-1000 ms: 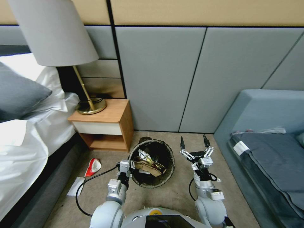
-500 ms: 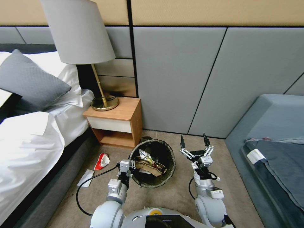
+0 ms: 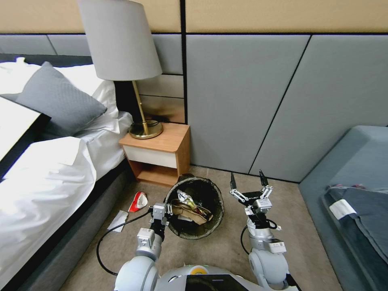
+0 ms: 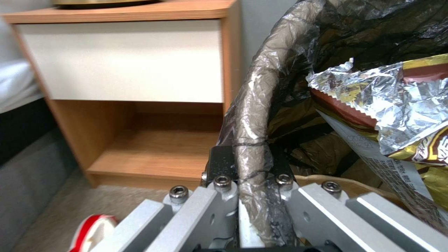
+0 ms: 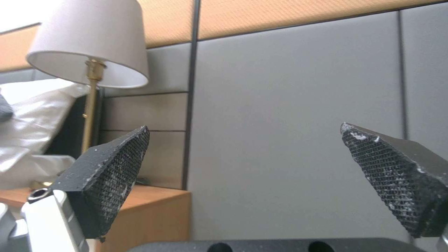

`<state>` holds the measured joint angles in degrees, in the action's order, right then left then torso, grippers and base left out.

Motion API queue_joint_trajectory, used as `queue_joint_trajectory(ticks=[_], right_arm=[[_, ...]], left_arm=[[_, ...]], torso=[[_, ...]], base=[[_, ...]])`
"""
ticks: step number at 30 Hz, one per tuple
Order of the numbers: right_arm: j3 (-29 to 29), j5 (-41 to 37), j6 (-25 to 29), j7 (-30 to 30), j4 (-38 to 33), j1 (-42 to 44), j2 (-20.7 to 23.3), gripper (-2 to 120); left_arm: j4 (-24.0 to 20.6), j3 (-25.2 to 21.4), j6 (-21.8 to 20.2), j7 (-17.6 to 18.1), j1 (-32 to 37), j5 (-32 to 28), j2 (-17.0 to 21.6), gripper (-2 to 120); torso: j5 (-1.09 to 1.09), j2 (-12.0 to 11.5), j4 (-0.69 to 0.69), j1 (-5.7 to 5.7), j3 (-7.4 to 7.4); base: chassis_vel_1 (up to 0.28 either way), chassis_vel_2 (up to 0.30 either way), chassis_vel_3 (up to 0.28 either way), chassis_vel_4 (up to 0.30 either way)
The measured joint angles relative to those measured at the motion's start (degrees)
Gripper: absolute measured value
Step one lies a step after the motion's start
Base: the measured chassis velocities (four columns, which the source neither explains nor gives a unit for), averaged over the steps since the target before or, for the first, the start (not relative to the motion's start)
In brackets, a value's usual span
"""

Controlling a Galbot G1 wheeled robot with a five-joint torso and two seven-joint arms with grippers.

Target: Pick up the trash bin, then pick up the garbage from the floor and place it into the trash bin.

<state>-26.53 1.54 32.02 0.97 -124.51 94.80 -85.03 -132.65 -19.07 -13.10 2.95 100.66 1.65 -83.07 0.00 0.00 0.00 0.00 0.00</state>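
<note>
Now your view has swung: against the pictures from a moment ago, the nightstand (image 3: pixel 159 155), lamp (image 3: pixel 123 44) and bed (image 3: pixel 48 169) all sit further right in the head view while the arms and bin keep their places, so you are looking at the robot turning left with the bin in hand, not at things sliding across the floor. Your left gripper (image 3: pixel 161 213) is clamped on the near-left rim of the trash bin (image 3: pixel 195 208); in the left wrist view its fingers (image 4: pixel 219 164) pinch the bag-wrapped rim (image 4: pixel 250 119) from both sides. The bin is carried just in front of the nightstand, with a foil snack wrapper (image 3: pixel 186 200) and a tan paper bag (image 3: pixel 193 213) already inside. Your right gripper (image 3: pixel 247 181) hangs on the far side of the bin from the nightstand, fingers (image 5: pixel 110 178) spread wide and empty. The turn has brought the remaining litter closer to centre: a red-and-white crushed carton (image 3: pixel 139 201) lies on the carpet just in front of the nightstand's bed-side corner, and a white paper (image 3: pixel 118 220) lies nearer you, beside the bed. I judge the bin pickup done and those two pieces left to collect.
</note>
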Motion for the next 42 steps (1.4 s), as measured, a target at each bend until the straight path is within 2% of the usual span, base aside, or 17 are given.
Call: queue_joint_trajectory(ticks=[42], right_arm=[[-0.1, 0.5, 0.0, 0.2, 0.4, -1.0, -0.6, 100]], left_arm=[[0.3, 0.3, 0.0, -0.6, -0.3, -0.1, -0.5, 0]], torso=[[0.00, 0.0, 0.00, 0.00, 0.00]], base=[[0.046, 0.052, 0.049, 0.047]])
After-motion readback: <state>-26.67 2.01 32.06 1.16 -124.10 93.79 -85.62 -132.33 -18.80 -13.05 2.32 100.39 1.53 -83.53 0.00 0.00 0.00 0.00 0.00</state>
